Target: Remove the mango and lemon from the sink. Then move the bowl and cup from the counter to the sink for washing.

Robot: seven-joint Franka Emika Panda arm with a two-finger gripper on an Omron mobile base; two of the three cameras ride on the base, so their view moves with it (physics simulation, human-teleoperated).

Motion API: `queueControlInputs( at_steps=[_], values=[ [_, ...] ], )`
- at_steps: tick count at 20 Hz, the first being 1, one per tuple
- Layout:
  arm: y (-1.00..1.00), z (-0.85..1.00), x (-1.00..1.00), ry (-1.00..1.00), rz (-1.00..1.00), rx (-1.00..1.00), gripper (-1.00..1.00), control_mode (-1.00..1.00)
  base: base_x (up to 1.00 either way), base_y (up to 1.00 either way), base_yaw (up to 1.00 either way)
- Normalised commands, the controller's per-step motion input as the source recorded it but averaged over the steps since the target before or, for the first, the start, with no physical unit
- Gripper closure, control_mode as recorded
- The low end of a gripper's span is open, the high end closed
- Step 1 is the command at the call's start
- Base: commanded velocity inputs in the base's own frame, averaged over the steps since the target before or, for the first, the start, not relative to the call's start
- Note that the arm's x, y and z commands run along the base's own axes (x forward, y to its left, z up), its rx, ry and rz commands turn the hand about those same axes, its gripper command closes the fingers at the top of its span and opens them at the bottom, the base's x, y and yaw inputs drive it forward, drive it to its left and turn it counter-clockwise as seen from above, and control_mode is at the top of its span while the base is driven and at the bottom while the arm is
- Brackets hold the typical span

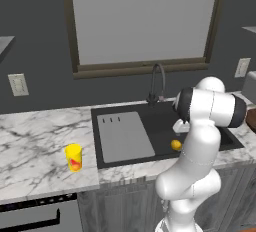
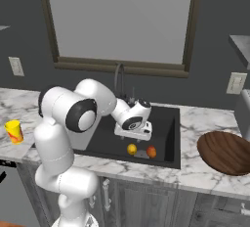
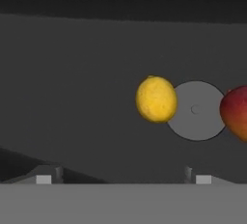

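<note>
Pincer (image 3: 123, 178) open over sink (image 2: 161, 123), frame centre | lemon (image 3: 156, 99) beside drain (image 3: 197, 110), mango (image 3: 236, 112) at right edge | cup (image 1: 73, 157) lower left on table (image 1: 35, 146) | bowl (image 2: 227, 152) right

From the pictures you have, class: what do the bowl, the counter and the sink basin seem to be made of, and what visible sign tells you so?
Bowl: looks like wood, dark reddish-brown with curved grain streaks.
Counter: looks like white marble, going by the grey veining; it could be an imitation.
Sink: matte black with hardly any shine; the exact material is unclear.
</note>
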Motion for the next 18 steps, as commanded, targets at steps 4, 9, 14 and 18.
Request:
queueControlInputs(
  at_steps=[4, 9, 14, 18],
  values=[
    [0.0, -0.09, 0.09, 0.0, -0.03, 0.0, -1.0, -1.0, 0.0, 0.0, 0.0],
    [0.0, -0.12, 0.09, 0.0, -0.02, -0.02, -1.0, -1.0, 0.0, 0.0, 0.0],
    [0.0, -0.15, 0.09, 0.0, -0.01, -0.05, -1.0, -1.0, 0.0, 0.0, 0.0],
    [0.0, -0.14, 0.11, 0.0, 0.0, -0.05, -1.0, -1.0, 0.0, 0.0, 0.0]
  ],
)
